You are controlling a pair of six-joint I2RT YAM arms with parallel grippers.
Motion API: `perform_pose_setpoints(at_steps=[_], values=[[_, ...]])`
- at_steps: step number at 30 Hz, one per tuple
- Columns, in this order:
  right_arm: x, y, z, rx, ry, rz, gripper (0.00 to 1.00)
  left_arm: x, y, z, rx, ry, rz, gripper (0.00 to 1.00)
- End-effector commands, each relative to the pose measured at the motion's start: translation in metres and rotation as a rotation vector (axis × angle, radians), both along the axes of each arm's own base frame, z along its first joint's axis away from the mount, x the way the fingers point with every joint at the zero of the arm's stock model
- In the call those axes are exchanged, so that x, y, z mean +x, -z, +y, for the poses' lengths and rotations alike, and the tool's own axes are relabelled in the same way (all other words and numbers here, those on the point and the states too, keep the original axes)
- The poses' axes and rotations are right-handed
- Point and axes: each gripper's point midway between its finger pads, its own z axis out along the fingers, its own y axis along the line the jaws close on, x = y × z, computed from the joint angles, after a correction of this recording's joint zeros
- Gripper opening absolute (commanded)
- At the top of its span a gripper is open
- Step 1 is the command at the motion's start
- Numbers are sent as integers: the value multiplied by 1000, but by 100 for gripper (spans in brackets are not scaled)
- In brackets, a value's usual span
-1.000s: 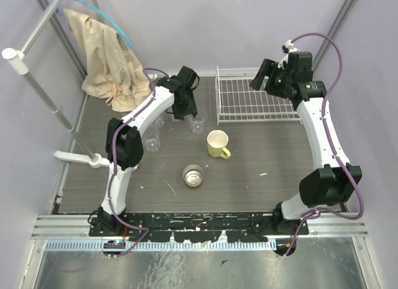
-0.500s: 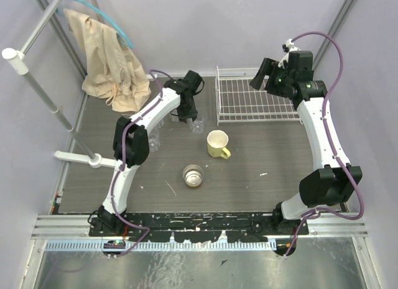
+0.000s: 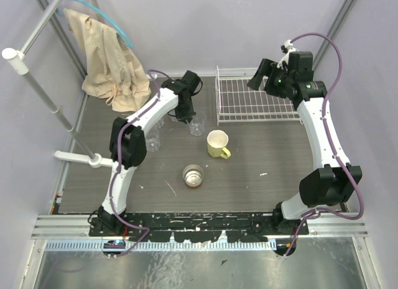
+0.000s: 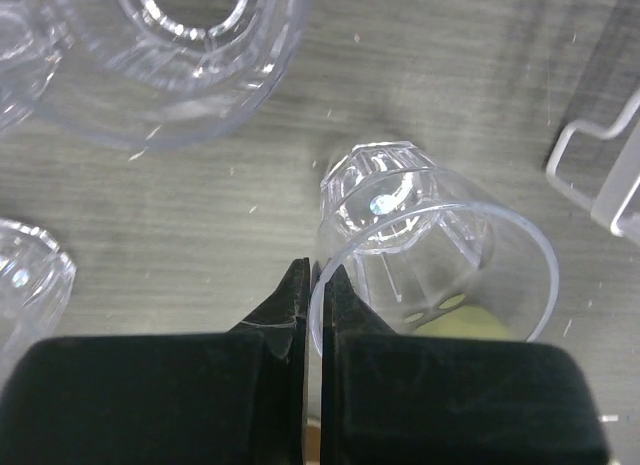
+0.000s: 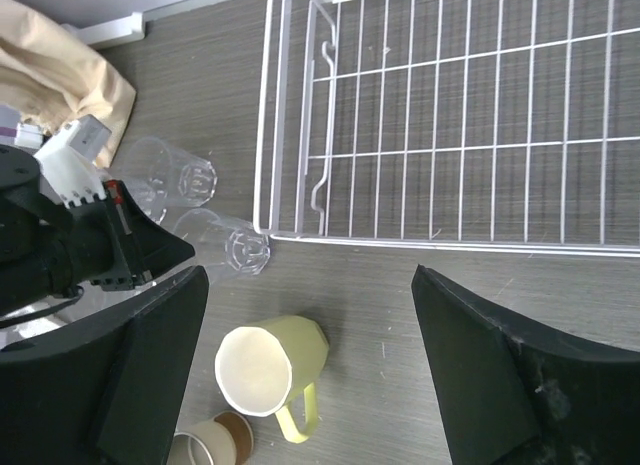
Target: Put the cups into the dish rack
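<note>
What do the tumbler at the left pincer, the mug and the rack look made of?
Tumbler: clear glossy plastic or glass, with see-through faceted walls. Mug: pale yellow, matte, opaque; probably ceramic or plastic. Dish rack: thin wire with a smooth white coating, likely coated metal.

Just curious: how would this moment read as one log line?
left gripper: shut on tumbler rim | right gripper: open, empty | dish rack: no cups

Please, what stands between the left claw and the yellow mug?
A clear tumbler stands there, its rim pinched by the shut left claw; the yellow mug is just beyond it. The top view shows this best.
</note>
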Motion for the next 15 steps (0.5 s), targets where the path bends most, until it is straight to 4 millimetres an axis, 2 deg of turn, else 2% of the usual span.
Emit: perform_pose_setpoints(at_steps=[1, 5, 12, 15], values=[[0, -5, 14, 71, -74, -23, 90, -2, -70, 16, -138, -3, -91, 0], [-3, -10, 20, 157, -128, -23, 94, 1, -117, 22, -351, -22, -150, 0], [-16, -29, 48, 558, -306, -35, 96, -6, -204, -2, -796, 7, -237, 0], [-23, -44, 61, 693, -382, -53, 96, -13, -239, -12, -949, 20, -255, 0]])
